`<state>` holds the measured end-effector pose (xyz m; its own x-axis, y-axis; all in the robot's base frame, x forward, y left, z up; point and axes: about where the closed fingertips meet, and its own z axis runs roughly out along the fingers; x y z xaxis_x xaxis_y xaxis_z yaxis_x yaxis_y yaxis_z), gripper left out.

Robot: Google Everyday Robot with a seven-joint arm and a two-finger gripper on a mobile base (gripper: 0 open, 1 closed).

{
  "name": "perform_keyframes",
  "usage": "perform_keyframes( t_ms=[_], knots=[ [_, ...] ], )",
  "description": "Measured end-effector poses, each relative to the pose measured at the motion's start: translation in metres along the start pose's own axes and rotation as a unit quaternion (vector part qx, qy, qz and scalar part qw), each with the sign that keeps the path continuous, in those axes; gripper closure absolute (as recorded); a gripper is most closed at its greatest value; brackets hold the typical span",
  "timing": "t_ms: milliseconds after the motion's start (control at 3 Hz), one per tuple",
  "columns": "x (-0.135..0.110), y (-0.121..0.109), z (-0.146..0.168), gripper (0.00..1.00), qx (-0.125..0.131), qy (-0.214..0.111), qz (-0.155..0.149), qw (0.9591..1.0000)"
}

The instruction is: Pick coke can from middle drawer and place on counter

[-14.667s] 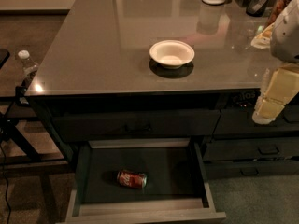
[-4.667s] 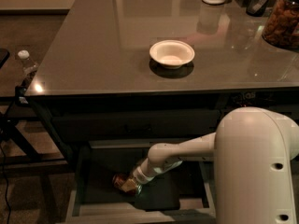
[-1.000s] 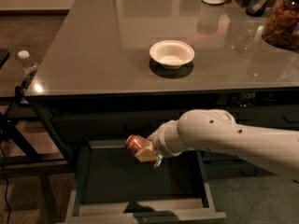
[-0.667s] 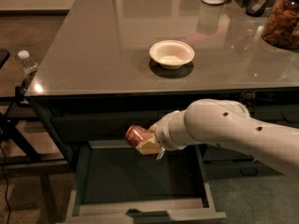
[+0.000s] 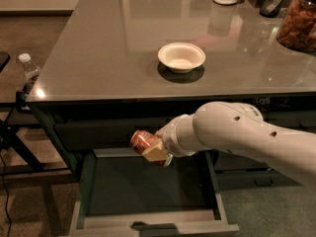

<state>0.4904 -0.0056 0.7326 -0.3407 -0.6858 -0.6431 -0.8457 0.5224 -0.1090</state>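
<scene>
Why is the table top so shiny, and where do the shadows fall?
Camera view: the glossy counter mirrors pale things at its far edge, with a glint at its near left corner; the white bowl throws its shadow toward the camera; the gripper holds the coke can in dimmer light above the middle drawer.

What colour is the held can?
Red, in camera view; gripper holds coke can above middle drawer.
</scene>
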Motion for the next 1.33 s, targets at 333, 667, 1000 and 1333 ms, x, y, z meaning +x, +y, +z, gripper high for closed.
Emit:
perform_keyframes(
  t_ms=[333,667,1000,1333],
  knots=[
    [-0.032,-0.01,-0.03,1.0,0.029,-0.019,-0.028,0.999],
    [-0.059,-0.019,-0.065,1.0,0.059,-0.037,-0.052,0.9963],
    [-0.078,-0.025,-0.1,1.0,0.082,-0.055,-0.066,0.9929],
    [-0.079,-0.025,-0.101,1.0,0.083,-0.056,-0.067,0.9927]
  ],
)
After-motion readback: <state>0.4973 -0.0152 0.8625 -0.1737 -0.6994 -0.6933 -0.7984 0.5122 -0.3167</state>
